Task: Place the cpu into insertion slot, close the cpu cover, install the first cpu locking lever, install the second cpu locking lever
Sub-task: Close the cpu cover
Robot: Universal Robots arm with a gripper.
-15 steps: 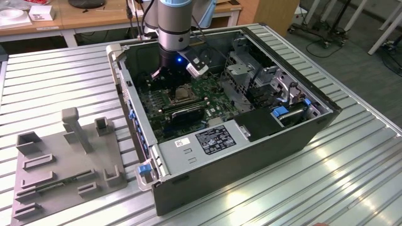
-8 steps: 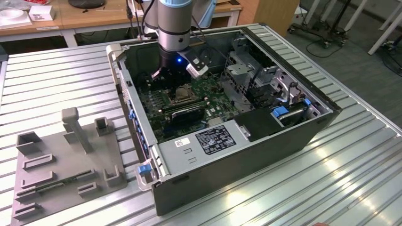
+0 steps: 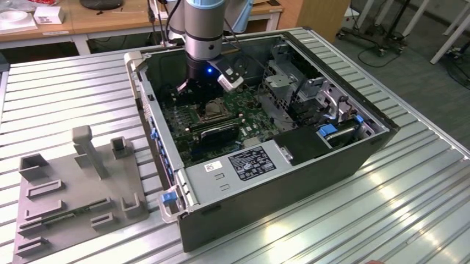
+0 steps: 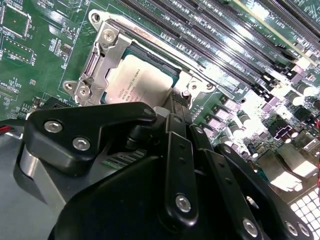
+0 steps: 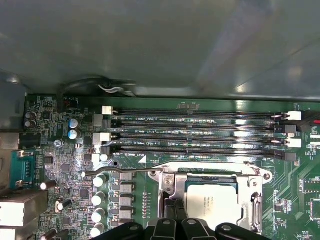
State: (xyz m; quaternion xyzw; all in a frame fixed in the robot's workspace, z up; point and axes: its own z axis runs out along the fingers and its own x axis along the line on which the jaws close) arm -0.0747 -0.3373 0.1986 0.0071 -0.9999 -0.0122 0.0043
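The cpu (image 5: 216,202) (image 4: 137,82), a silvery square chip, lies flat in the insertion slot (image 3: 213,110) on the green board. The cpu cover (image 5: 252,200) (image 4: 107,52), a silver frame, lies down around the chip. A thin wire locking lever (image 5: 150,170) (image 4: 165,50) runs along one side of the socket, its handle end sticking out past the corner. My gripper (image 5: 175,206) (image 4: 173,107) (image 3: 204,98) hangs just over the socket's edge beside the chip, its black fingers pressed together with nothing between them.
The board sits inside an open computer case (image 3: 294,165) on a ribbed metal table (image 3: 74,88). Memory slots (image 5: 200,132) run beside the socket, and a black heatsink (image 3: 218,132) lies close to it. A grey fixture tray (image 3: 74,192) stands at the exterior view's left.
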